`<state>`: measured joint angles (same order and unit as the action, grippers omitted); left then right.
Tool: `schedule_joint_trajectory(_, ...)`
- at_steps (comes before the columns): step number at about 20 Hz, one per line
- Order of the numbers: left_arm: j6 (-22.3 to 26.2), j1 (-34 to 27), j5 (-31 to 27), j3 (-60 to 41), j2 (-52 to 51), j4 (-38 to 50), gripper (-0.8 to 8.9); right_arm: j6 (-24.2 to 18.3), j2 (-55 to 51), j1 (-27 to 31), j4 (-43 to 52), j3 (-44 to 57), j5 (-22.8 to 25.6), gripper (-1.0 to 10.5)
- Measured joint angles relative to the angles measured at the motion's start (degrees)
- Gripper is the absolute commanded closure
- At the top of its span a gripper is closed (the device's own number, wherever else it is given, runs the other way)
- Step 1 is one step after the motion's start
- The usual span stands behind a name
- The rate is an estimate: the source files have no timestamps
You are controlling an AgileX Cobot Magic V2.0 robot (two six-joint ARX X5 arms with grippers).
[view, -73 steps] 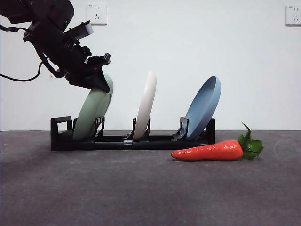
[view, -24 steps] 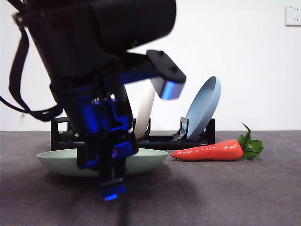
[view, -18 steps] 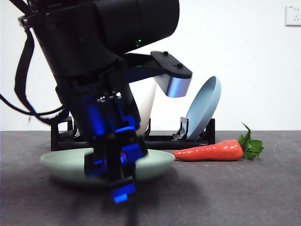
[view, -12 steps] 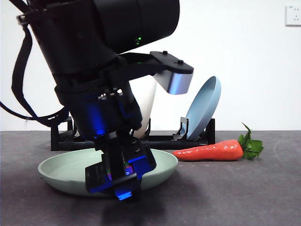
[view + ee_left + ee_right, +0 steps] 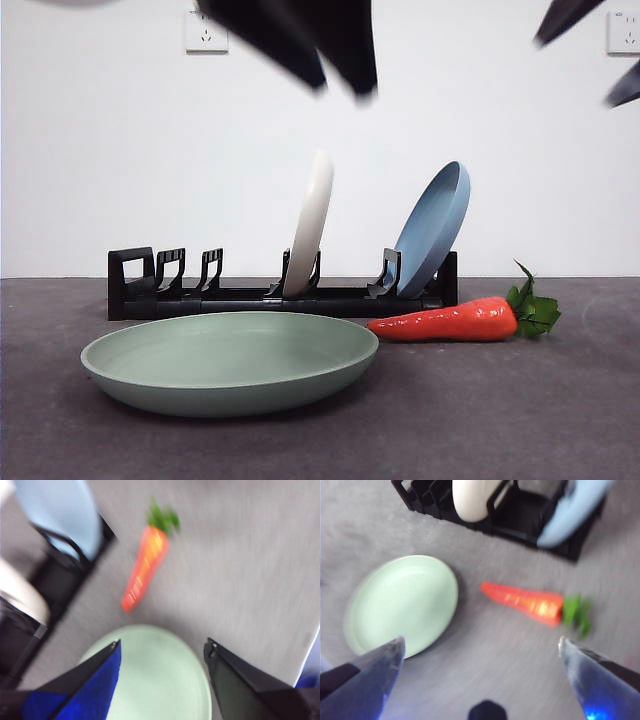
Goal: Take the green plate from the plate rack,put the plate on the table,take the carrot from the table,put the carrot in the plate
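The green plate lies flat on the table in front of the plate rack; it also shows in the left wrist view and the right wrist view. The carrot lies on the table right of the plate, leaves to the right; it shows in the left wrist view and the right wrist view. My left gripper is open and empty, high above the plate. My right gripper is open and empty, high above the table.
A cream-white plate and a blue plate stand in the rack. The rack's left slots hold nothing. Blurred black arm parts show at the top edge, and black tips at the top right corner.
The left gripper has let go of the green plate and risen to the top edge of the front view. The plate now lies flat on the table. Black tips have appeared at the top right.
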<state>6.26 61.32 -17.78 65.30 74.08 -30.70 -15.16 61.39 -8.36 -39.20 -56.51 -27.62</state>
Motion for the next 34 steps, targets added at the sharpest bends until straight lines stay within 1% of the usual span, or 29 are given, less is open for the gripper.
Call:
schedule_joint_trajectory(2, -2.62, 0.00, -0.02, 2.64, -4.31, -1.64, 5.30, -7.19, 6.01, -1.51, 4.17, -0.07, 3.37, 3.5)
schedule_joint_trajectory(4, -4.83, 0.00, -0.04, 4.94, -8.85, -3.65, 5.30, -14.43, 11.58, -2.73, 5.90, -0.07, 6.73, 3.5)
schedule_joint_trajectory(5, -5.77, 0.00, -0.07, 5.57, -11.21, -4.50, 5.30, -17.35, 14.01, -3.21, 7.19, -0.07, 7.96, 3.5)
schedule_joint_trajectory(7, -7.08, 0.00, -0.59, 5.86, -15.67, -5.44, 5.30, -21.64, 18.14, -3.67, 11.34, -0.07, 8.33, 3.5)
schedule_joint_trajectory(10, -8.81, 0.00, -3.80, 5.86, -21.97, -7.50, 5.30, -25.38, 22.99, -4.37, 18.40, -0.07, 8.33, 3.5)
schedule_joint_trajectory(12, -9.90, 0.00, -6.12, 5.86, -24.98, -9.97, 5.30, -26.99, 25.70, -4.44, 21.81, -0.07, 8.31, 3.5)
schedule_joint_trajectory(15, -11.15, 0.00, -8.79, 5.86, -27.56, -12.72, 5.30, -28.70, 30.38, -4.44, 23.96, -0.07, 8.31, 3.5)
schedule_joint_trajectory(19, -12.15, 0.00, -9.11, 5.86, -29.09, -14.14, 5.30, -30.91, 35.78, -4.44, 26.08, -0.07, 8.28, 3.6)
schedule_joint_trajectory(22, -13.31, 0.00, -9.09, 5.86, -29.20, -15.06, 5.30, -31.28, 37.70, -4.44, 27.41, -0.07, 8.22, 4.5)
schedule_joint_trajectory(28, -13.90, 0.00, -9.09, 5.86, -29.20, -15.12, 5.30, -31.39, 41.20, -4.44, 30.69, -0.07, 8.17, 4.5)
schedule_joint_trajectory(29, -14.21, 0.00, -9.09, 5.86, -29.16, -15.12, 5.30, -31.32, 41.31, -4.44, 31.30, -0.07, 8.20, 5.0)
schedule_joint_trajectory(31, -14.51, 0.00, -9.11, 5.86, -29.11, -15.15, 5.30, -30.91, 41.44, -4.44, 31.28, -0.07, 8.17, 7.0)
schedule_joint_trajectory(32, -14.56, 0.00, -9.20, 5.86, -29.11, -15.12, 5.30, -30.69, 41.44, -4.44, 31.36, -0.07, 8.17, 7.6)
schedule_joint_trajectory(33, -14.73, 0.00, -9.73, 5.86, -29.11, -15.12, 5.30, -30.23, 41.44, -4.44, 31.32, -0.07, 8.20, 8.0)
schedule_joint_trajectory(34, -14.88, 0.00, -10.19, 5.86, -29.11, -15.15, 5.30, -29.73, 41.44, -4.44, 31.28, -0.07, 8.20, 8.0)
